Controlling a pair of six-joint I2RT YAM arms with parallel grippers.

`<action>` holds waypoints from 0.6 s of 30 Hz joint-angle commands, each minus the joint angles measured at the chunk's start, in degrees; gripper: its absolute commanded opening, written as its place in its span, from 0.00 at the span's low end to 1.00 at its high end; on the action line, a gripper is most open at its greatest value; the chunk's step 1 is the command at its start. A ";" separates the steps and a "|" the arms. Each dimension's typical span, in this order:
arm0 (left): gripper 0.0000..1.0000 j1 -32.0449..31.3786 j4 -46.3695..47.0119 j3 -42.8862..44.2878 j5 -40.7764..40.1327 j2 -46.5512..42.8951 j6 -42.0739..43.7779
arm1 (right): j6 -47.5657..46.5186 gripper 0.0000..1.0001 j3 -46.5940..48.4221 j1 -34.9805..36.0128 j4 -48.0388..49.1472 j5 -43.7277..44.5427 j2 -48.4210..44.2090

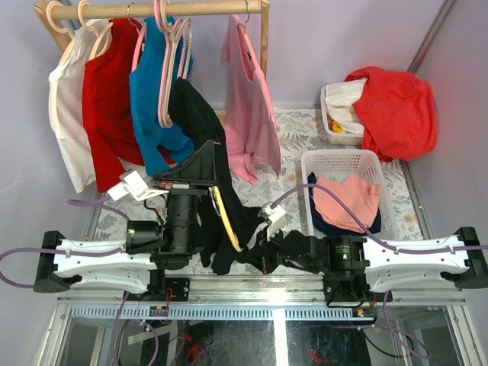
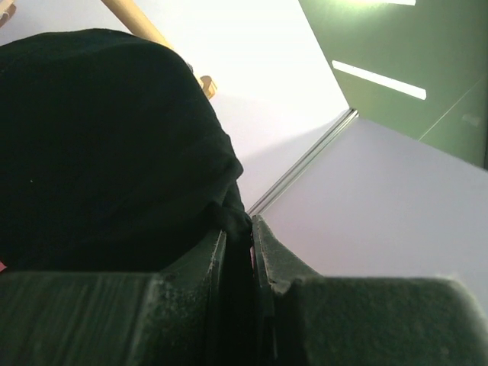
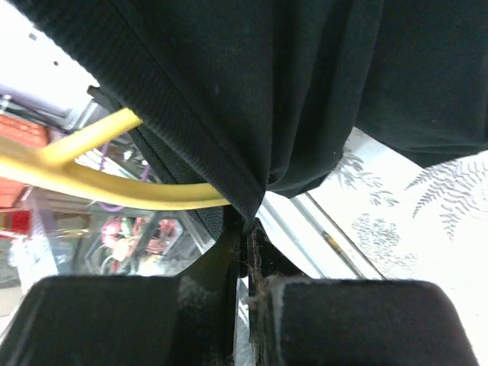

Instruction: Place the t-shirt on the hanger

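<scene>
The black t-shirt (image 1: 200, 114) hangs in a long drape from in front of the clothes rack down to the table between the arms. My left gripper (image 1: 211, 146) is raised and shut on the shirt's upper cloth; the left wrist view shows the cloth (image 2: 99, 152) pinched between the jaws. My right gripper (image 1: 261, 245) is lower, well above the table, and shut on a ribbed edge of the shirt (image 3: 229, 114). The yellow hanger (image 1: 226, 221) sticks out of the shirt's folds; its arm shows in the right wrist view (image 3: 114, 192). Its hook is hidden.
A wooden rack (image 1: 175, 9) at the back holds white, red (image 1: 107, 99), teal-blue (image 1: 152, 99) and pink (image 1: 252, 114) garments, and pink hangers (image 1: 171, 69). A white basket (image 1: 339, 162) with salmon cloth stands at right; a bin with a red garment (image 1: 396, 107) sits behind it.
</scene>
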 commanded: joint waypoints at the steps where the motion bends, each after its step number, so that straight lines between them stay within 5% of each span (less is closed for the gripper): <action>1: 0.00 0.92 -9.21 2.68 3.03 0.48 2.27 | -0.94 0.00 6.30 2.44 -12.73 3.40 3.19; 12: 0.00 0.86 -43.34 12.44 -6.08 2.72 -4.39 | -7.04 0.00 18.00 2.48 -16.59 8.53 8.26; 18: 0.00 0.88 -53.31 11.76 -8.03 -0.68 -11.97 | -9.79 0.00 21.31 2.45 -16.10 17.65 3.45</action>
